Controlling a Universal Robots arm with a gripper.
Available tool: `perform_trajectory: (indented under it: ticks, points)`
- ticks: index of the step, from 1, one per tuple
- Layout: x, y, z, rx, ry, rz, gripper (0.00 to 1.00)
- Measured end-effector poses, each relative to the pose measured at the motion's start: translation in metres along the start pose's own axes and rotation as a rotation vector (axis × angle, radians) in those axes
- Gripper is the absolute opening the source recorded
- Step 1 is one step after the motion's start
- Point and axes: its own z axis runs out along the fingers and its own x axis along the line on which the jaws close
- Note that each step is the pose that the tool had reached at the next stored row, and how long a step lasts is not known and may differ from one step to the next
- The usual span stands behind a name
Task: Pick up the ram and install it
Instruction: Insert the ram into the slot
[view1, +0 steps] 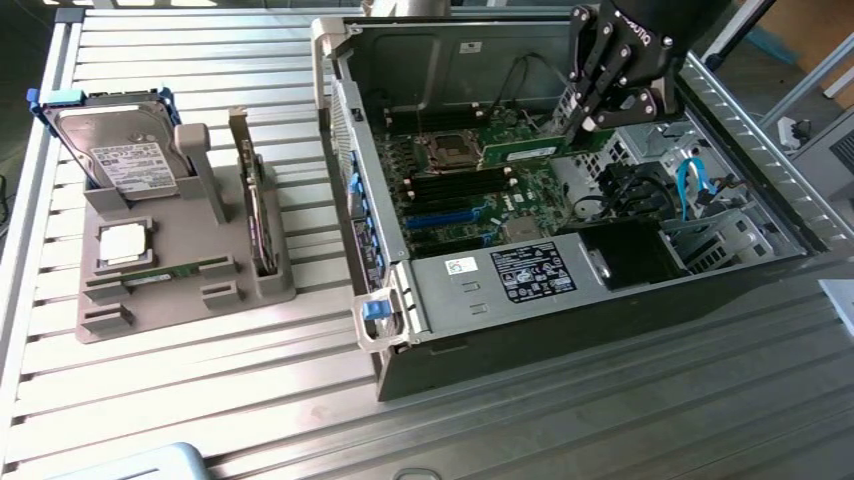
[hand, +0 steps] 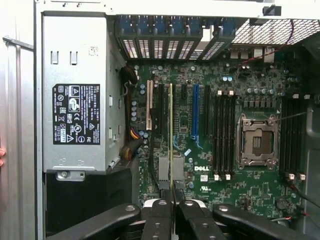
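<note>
The pincer (view1: 585, 125) hangs inside the open computer case (view1: 534, 350), toward its far end on the exterior view's right. Its 2 fingers are clamped together on the ram (view1: 534, 150). The ram is a thin green stick, held level and on edge over the motherboard (view1: 461, 195), just to the exterior view's right of the CPU socket (view1: 447, 150). Whether its lower edge touches the board I cannot tell.

In the wrist view the pincer (hand: 173, 202) grips the ram (hand: 171, 130) edge-on. It reads there as a narrow pale line running parallel with the board's slots, near the blue slot (hand: 195, 112). Beyond that slot, 2 banks of black memory slots (hand: 225, 135) stand on either side of the CPU socket (hand: 257, 141).

The grey power supply (view1: 534, 272), with its black label, fills the near end of the case. A blue cable (view1: 690, 185) loops at the exterior view's right, beside the drive bays.

Outside the case, on the exterior view's left, a grey holder (view1: 187, 235) sits on the slatted metal table (view1: 534, 430). It carries:
- a hard drive (view1: 120, 155) leaning at its far end
- an expansion card (view1: 251, 200) standing upright along its case-side edge
- a square chip (view1: 123, 243)
- a 2nd green stick (view1: 174, 272) standing on edge just nearer than the chip
</note>
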Motion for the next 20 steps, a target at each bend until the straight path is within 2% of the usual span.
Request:
perform_trajectory:
  ticks: [8,15,20]
  points:
    - [-0.011,-0.0002,0.0018,0.0000,-0.0001,0.000,0.12]
    - [-0.027,-0.0005,0.0041,0.0000,-0.0001,0.000,0.12]
    - [-0.043,-0.0007,0.0058,-0.0001,0.0001,0.000,0.12]
